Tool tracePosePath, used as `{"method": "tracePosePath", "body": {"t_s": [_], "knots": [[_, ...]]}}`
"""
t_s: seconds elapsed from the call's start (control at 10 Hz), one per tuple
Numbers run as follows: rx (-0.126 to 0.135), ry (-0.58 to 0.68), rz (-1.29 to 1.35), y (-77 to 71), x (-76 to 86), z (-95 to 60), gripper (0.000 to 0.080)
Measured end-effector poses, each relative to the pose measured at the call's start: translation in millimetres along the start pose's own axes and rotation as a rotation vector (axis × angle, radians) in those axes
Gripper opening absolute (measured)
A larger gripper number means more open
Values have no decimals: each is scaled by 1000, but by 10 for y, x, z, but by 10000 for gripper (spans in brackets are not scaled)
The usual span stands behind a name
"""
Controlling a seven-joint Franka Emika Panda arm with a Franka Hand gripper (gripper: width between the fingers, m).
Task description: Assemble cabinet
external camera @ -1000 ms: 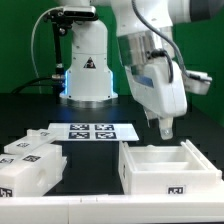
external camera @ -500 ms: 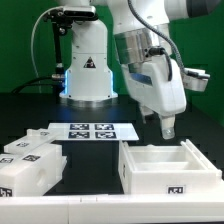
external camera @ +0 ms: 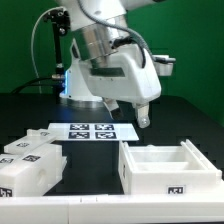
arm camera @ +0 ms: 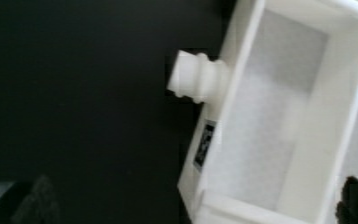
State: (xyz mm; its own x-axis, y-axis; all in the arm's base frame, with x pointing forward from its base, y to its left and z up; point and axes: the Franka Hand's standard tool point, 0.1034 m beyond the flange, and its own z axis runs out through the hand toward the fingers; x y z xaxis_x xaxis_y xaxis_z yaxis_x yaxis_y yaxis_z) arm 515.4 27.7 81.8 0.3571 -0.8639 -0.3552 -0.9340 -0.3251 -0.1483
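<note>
The cabinet's large open white box (external camera: 170, 165) lies on the black table at the exterior view's right, with a tag on its front wall. In the wrist view this box (arm camera: 291, 110) shows a round knob (arm camera: 190, 78) on its side wall and a tag (arm camera: 206, 145). Smaller white tagged cabinet parts (external camera: 28, 165) lie at the exterior view's left. My gripper (external camera: 135, 115) hangs above the table behind the box's far left corner, touching nothing. It is open and empty: in the wrist view (arm camera: 190, 200) its dark fingertips (arm camera: 16, 200) sit far apart at the frame's edges.
The marker board (external camera: 92, 131) lies flat behind the parts, in the middle. The white robot pedestal (external camera: 88, 70) with a triangle sticker stands at the back. Cables hang at the back left.
The arm has swung toward the exterior view's left and risen a little, from over the middle of the box's far side to behind its far left corner. The parts have not moved.
</note>
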Motion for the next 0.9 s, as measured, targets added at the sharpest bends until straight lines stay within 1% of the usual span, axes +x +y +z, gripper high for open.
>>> {"method": "tracePosePath", "body": {"t_s": [0.1, 0.2, 0.3, 0.4, 0.5, 0.8, 0.9], "knots": [[-11, -40, -60, 52, 50, -11, 797], [-28, -136, -185, 230, 151, -63, 797], [-26, -184, -210, 374, 322, -170, 797], [-15, -167, -216, 463, 435, -229, 797], [-12, -141, -208, 548, 470, -233, 797], [-15, -142, -205, 553, 468, -216, 797], [-31, -138, -228, 568, 471, -211, 797]]}}
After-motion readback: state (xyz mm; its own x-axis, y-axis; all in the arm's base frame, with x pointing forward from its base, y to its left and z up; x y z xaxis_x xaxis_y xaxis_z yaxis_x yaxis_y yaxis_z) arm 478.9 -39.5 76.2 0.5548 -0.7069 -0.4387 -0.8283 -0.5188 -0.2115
